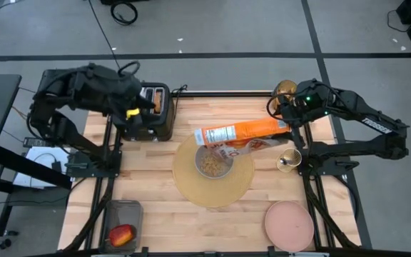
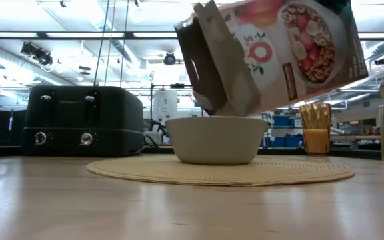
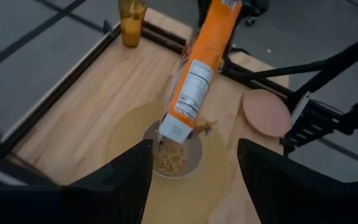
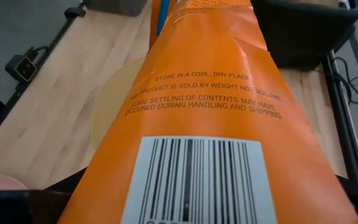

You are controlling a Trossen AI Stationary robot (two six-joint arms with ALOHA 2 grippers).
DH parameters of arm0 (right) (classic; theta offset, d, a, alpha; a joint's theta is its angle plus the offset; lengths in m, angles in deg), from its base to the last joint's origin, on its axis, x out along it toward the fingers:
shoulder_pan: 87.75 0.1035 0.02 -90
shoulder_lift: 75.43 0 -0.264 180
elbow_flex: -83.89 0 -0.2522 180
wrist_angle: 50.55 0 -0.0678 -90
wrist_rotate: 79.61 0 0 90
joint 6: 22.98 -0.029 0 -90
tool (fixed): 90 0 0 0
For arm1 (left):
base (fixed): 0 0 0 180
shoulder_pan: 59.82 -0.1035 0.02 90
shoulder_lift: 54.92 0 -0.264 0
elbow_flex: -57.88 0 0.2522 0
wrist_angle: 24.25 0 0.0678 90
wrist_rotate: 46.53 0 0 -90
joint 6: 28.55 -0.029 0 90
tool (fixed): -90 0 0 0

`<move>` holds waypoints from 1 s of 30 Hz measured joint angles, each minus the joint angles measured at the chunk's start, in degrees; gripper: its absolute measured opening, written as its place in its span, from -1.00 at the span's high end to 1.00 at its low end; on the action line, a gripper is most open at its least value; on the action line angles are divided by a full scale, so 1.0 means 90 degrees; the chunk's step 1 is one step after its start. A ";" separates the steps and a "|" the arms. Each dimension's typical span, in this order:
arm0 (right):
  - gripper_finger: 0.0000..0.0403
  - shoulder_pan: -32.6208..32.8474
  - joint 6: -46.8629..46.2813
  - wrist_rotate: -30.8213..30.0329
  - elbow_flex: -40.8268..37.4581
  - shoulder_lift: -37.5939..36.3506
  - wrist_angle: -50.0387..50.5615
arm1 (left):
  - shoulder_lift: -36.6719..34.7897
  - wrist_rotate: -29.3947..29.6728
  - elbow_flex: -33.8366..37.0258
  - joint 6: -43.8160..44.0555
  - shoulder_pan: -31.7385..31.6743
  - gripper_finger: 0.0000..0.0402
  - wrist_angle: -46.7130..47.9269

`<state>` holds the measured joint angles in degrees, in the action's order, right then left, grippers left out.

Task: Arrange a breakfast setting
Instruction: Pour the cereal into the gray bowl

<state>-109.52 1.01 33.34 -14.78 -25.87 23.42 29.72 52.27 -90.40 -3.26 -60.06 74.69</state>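
My right gripper point(image 1: 291, 123) is shut on an orange cereal box point(image 1: 245, 132), tipped with its open end point(image 3: 174, 129) over the grey bowl point(image 1: 213, 163). The bowl holds cereal point(image 3: 169, 158) and stands on the round tan placemat point(image 1: 212, 189). My left gripper point(image 1: 143, 111) is open and empty above the black toaster point(image 1: 154, 114). The pink plate point(image 1: 289, 225) lies at the near right. The amber glass point(image 1: 286, 88) stands at the far right corner. The apple point(image 1: 122, 234) lies in a tray at the near left. A spoon shows in the gold wire holder and bread in the toaster. My right gripper holds the cereal box by its closed bottom end point(image 1: 282, 128), coming from the table's right. The box fills the right wrist view point(image 4: 197, 124) and hides the fingers. The box is lifted clear and slants down toward the bowl, its open end lowest.
The toaster point(image 2: 82, 120) stands at the far left of the table. A gold wire holder point(image 1: 289, 160) stands right of the placemat, under the right arm. The apple's dark tray point(image 1: 123, 221) sits at the near left edge. Bare wood lies between the tray and the plate.
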 joint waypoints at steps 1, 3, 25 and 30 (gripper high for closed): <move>-0.46 0.0002 -0.0005 -0.0057 0.0000 -0.0005 0.0036 | 0.0002 0.0153 0.0000 0.0135 0.0102 -0.16 0.0086; -0.46 0.0027 0.0002 0.0008 0.0000 -0.0007 -0.0005 | 0.0005 0.0447 0.0000 0.0299 0.0319 -0.12 0.0102; -0.46 0.0342 -0.0536 -0.0267 -0.0002 -0.0360 -0.0043 | -0.1399 0.3443 0.4152 0.2740 0.2810 -0.03 -0.1752; -0.46 0.0477 -0.0570 -0.0313 -0.0007 -0.0330 0.0109 | -0.1693 0.3445 0.5741 0.2637 0.2920 -0.03 -0.3248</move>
<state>-105.23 -4.13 30.53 -14.85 -28.84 24.40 14.49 83.28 -38.73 20.47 -33.78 45.46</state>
